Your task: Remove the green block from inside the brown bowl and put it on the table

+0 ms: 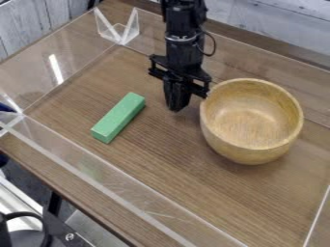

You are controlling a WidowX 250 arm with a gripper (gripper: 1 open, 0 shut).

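The green block (118,117) lies flat on the table (154,164), left of centre and well apart from the bowl. The brown bowl (252,120) stands upright at the right, with nothing visible inside it. My gripper (183,104) hangs from the black arm and points straight down between the block and the bowl. Its fingers are pressed together with nothing between them, and the tips sit just above or on the tabletop, close to the bowl's left rim.
Low clear acrylic walls (77,159) border the table on all sides. A clear angled bracket (119,26) stands at the back left corner. Bare wood lies in front of the block and bowl.
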